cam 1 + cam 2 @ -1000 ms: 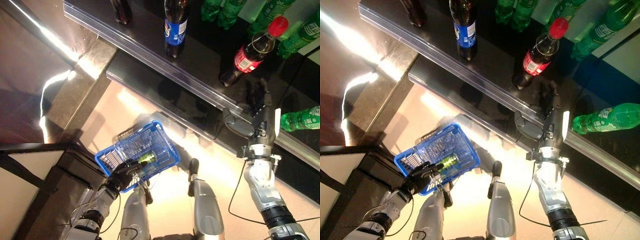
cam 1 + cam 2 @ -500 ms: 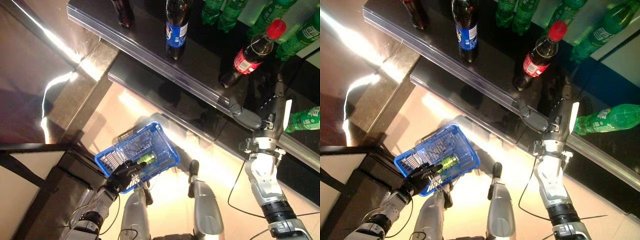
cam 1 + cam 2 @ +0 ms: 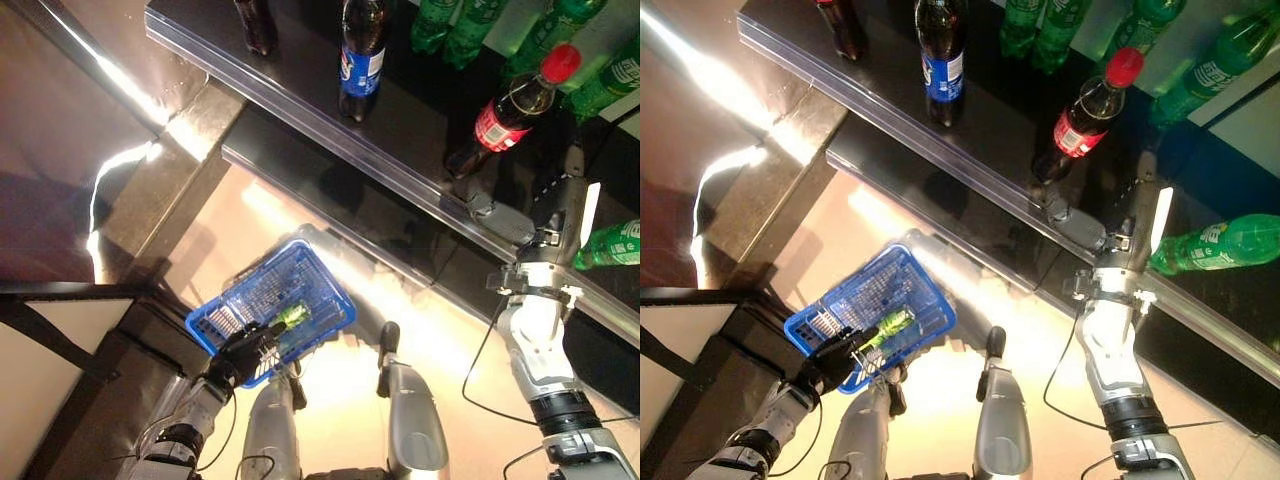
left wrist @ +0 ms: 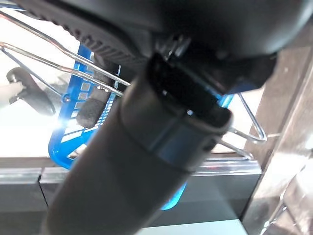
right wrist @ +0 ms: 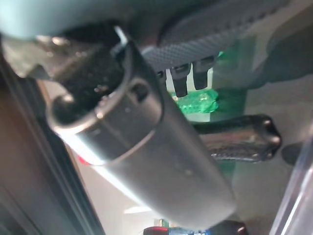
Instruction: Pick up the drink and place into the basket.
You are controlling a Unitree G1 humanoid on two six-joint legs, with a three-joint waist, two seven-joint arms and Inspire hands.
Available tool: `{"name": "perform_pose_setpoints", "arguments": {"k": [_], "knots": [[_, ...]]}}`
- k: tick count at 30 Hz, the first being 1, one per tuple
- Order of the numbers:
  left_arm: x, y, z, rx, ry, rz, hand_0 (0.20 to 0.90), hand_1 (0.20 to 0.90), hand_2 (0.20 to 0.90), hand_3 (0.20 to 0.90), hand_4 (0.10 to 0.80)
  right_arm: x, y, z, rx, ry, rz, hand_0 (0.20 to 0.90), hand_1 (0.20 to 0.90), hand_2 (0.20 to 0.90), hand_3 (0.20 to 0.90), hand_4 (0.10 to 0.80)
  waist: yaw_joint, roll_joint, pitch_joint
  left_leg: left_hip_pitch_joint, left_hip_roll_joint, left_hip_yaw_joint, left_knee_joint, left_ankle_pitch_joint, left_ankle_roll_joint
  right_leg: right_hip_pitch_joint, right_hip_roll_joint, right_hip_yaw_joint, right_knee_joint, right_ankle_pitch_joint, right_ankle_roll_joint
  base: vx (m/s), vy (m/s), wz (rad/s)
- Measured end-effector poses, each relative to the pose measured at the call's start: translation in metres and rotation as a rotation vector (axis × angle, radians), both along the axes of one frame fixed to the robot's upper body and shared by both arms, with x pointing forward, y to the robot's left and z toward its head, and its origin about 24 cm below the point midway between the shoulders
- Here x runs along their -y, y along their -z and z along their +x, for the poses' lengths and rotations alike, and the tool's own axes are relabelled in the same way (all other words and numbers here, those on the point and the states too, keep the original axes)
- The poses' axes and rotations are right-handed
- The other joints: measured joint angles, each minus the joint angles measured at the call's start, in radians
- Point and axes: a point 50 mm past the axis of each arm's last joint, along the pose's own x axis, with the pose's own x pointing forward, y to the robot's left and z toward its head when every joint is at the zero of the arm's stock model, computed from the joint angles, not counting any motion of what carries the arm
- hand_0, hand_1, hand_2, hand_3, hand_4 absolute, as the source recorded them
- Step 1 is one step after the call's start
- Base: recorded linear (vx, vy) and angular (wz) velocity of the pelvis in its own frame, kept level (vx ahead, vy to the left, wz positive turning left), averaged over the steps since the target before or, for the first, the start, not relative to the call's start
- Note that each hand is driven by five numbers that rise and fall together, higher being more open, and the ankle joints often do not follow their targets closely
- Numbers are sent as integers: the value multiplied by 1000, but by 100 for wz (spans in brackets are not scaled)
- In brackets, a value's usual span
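Right hand up at the shelf, basket held low

Fingers of the right hand stand straight and hold nothing, raised at the shelf edge between the red-capped cola bottle at 11 o'clock and a standing green bottle at 3 o'clock. Left hand is curled round the blue basket handle (a green drink already lies inside). A blue-labelled cola bottle stands farther along.

A blue wire-handled basket hangs tilted low at the robot's left side, a green bottle lying on its side inside it. On the dark shelf stands a red-capped cola bottle, upright, its label red, near green bottles.
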Motion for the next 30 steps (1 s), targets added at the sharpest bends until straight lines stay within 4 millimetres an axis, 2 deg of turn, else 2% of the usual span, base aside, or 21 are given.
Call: {"name": "perform_pose_setpoints", "arguments": {"k": [9, 23, 30], "knots": [[2, 0, -2, 6, 12, -65, 300, 300, 300, 200, 100, -3, -8, 4, 25, -13, -4, 900, 900, 900, 900, 800, 13, 0, 0, 1, -1, -3, 1, 0, 0, 5, 0, -3, -4, 1, 1, 0, 0, 0], [3, 0, -1, 9, 35, -60, 300, 300, 300, 200, 100, -11, -36, 15, 108, -70, -38, 900, 900, 900, 900, 800, 34, 1, 0, 4, -2, -5, 1, -2, 3, 18, 1, -4, -19, 6, 2, 0, 0, 0], [3, -1, -1, 8, 41, -63, 300, 300, 300, 200, 100, 0, -51, 23, 100, -55, -66, 900, 900, 900, 900, 800, 35, 1, 0, 3, -2, -11, 2, -2, 3, 22, 1, -12, -20, 6, 2, 1, -3, 1]]}}
